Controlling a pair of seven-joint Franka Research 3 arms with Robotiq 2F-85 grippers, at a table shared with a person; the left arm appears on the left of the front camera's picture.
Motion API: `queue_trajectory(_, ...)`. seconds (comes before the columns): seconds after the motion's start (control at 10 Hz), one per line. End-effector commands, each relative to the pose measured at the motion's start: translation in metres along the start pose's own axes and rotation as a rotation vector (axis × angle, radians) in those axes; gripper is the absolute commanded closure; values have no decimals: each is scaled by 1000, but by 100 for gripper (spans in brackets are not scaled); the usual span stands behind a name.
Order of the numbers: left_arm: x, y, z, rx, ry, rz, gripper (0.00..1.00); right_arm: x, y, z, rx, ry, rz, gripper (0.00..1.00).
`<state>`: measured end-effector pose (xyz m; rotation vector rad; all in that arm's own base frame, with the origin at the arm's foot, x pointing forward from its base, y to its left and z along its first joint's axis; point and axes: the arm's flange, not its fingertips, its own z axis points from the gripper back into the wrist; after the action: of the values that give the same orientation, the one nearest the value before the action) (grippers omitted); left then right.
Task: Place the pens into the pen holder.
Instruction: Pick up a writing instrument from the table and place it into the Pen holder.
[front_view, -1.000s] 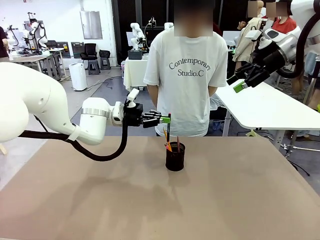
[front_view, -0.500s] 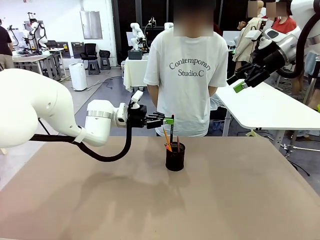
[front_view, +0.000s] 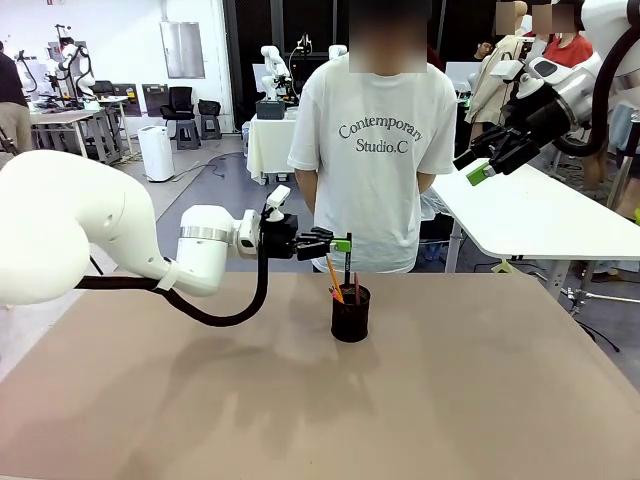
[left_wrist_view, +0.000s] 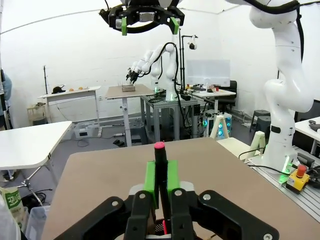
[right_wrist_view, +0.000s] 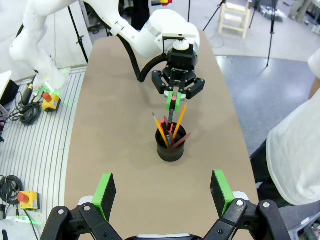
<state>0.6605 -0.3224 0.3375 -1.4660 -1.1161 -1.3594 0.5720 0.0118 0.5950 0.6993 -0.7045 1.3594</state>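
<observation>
Pens stand in the holder (front_view: 350, 312) near the far middle of the brown table (front_view: 320, 400): two yellow pencils (right_wrist_view: 160, 130) and reddish ones (right_wrist_view: 175, 142) lean against its rim. My left gripper (front_view: 343, 244) is clenched on a black pen (left_wrist_view: 160, 175) with a pink end, held upright just above the holder. My right gripper (right_wrist_view: 164, 190) hangs high over the table, jaws spread wide with nothing between them. A person in a white T-shirt (front_view: 372, 140) stands at the far edge, facing the table. White tables (front_view: 540, 215) lie beyond.
</observation>
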Motion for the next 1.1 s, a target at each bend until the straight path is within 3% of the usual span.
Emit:
queue_trajectory(0.0,4,7,-4,-53,-9,24,95,3,1,0,0,0,2,0)
queue_trajectory(0.4,5,6,-5,-65,-11,25,15,3,1,0,0,0,2,0)
queue_trajectory(0.5,6,5,-5,-69,-13,25,0,3,1,0,0,0,2,0)
queue_trajectory(0.8,8,3,-6,-71,3,24,0,3,1,0,0,0,2,0)
queue_trajectory(0.9,9,-1,-3,-108,72,23,0,3,1,0,0,0,2,0)
queue_trajectory(1.0,1,2,-8,-50,-13,9,0,3,1,0,0,0,2,0)
